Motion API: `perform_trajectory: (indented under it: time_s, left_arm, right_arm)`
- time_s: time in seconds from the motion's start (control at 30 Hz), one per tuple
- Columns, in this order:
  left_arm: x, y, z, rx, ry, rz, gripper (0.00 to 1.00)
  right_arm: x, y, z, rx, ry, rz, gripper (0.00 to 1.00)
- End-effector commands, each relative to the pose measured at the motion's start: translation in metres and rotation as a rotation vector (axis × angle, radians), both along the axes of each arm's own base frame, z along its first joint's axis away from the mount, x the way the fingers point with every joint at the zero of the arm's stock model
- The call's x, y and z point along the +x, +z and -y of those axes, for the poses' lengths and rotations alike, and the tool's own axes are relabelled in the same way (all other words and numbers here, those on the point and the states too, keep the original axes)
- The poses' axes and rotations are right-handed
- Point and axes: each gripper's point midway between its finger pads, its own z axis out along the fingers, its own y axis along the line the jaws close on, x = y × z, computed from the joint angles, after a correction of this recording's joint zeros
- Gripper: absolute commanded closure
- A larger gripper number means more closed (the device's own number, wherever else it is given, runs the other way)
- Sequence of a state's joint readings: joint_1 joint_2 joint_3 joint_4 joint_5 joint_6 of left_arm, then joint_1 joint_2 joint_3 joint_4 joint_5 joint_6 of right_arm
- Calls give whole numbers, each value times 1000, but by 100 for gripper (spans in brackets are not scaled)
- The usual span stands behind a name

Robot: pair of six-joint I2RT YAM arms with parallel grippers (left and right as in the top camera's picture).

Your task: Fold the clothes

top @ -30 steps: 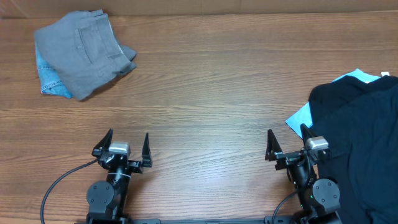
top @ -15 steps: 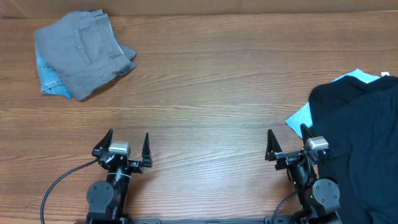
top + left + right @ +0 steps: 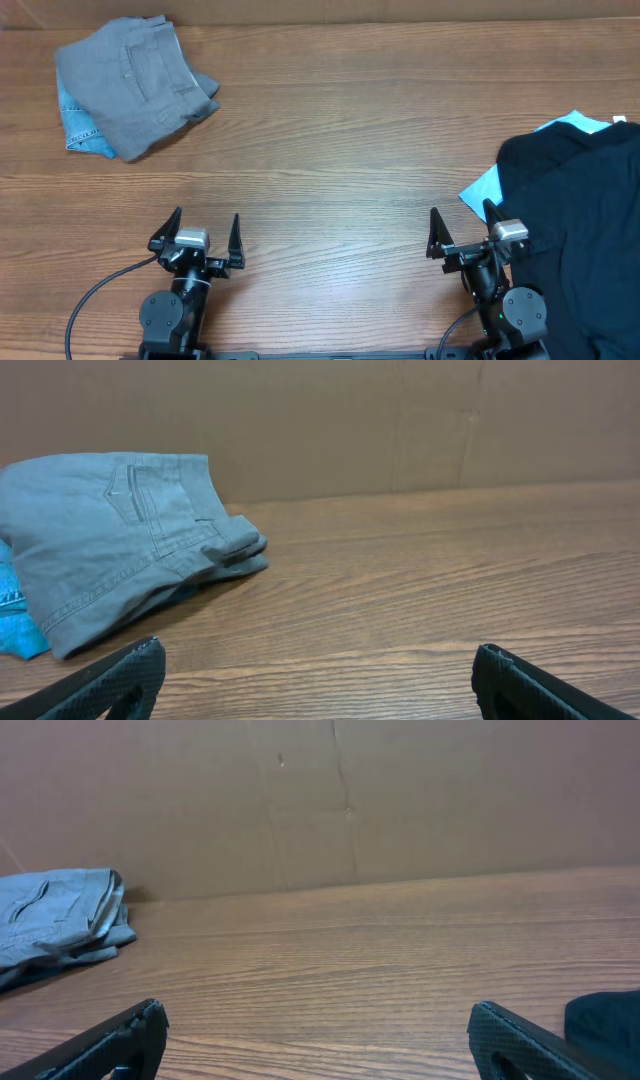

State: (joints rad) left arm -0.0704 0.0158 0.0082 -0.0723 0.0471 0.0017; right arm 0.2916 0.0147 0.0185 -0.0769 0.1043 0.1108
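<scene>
Overhead: wood-grain table (image 3: pixel 340 150), two cloth piles. One folded grey trousers (image 3: pixel 135 80) over blue piece (image 3: pixel 80 130); rumpled black heap (image 3: pixel 585 230) over light-blue piece (image 3: pixel 483 186). Left gripper (image 3: pixel 206 217), right gripper (image 3: pixel 461 211): jaws spread, empty.

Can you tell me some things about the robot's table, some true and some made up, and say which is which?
1. The grey clothes lie at the far left of the table. True.
2. The left gripper holds the grey clothes. False: it is open, empty and apart from them.
3. The black clothes lie at the right edge. True.
4. The right gripper is shut. False: it is open.
5. A light-blue cloth peeks out under the grey clothes. True.
</scene>
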Motion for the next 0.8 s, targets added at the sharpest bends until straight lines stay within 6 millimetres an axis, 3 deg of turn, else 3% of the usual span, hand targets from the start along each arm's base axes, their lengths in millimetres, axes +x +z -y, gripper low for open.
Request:
perform_trajectory:
  time_s: [0.0, 0.77]
  left_arm:
    - [0, -1, -2, -8, 12, -3, 0]
    - [0, -1, -2, -2, 9, -1, 0]
  right_arm:
    - [0, -1, -1, -1, 7, 8, 0]
    - [0, -1, -1, -1, 7, 8, 0]
